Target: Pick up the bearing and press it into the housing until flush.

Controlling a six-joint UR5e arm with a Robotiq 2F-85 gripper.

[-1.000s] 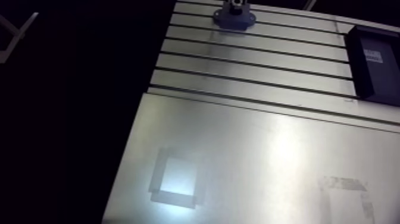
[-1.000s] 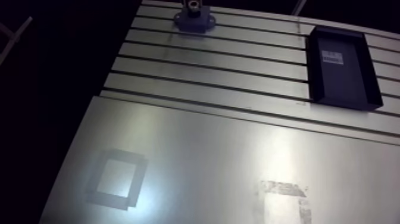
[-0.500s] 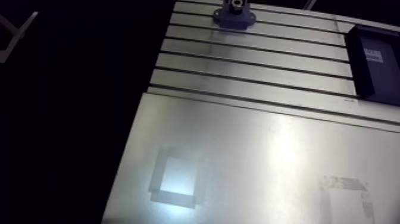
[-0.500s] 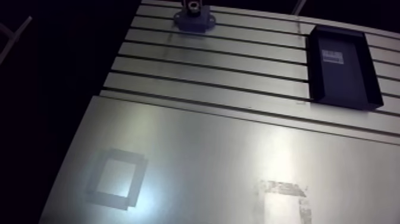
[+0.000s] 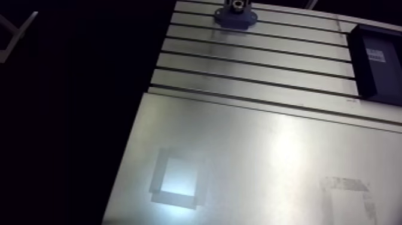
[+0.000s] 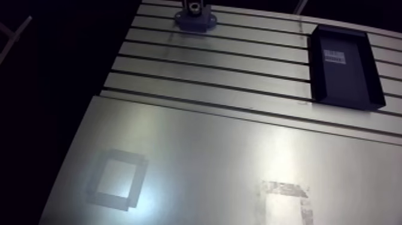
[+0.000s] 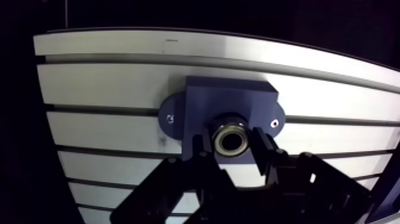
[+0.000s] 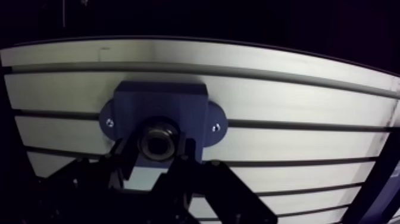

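In the wrist view a dark blue housing [image 7: 229,98] with two flange ears is fixed on the slotted table. A shiny metal bearing [image 7: 230,137] sits at the mouth of its round bore. My gripper [image 7: 231,145] is directly over the housing, its two black fingers [image 7: 204,149] pressed against the bearing's sides, so it is shut on the bearing. How deep the bearing sits in the bore cannot be told. In the arm view the housing [image 6: 194,21] shows small at the table's far edge, with the gripper's tip just above it.
A black tray [image 6: 346,66] with a white label lies on the slotted table [image 6: 239,72] to the right of the housing. Nearer the camera lies a smooth metal plate [image 6: 227,155] bearing a square tape outline [image 6: 116,179] and a worn tape mark [image 6: 287,192].
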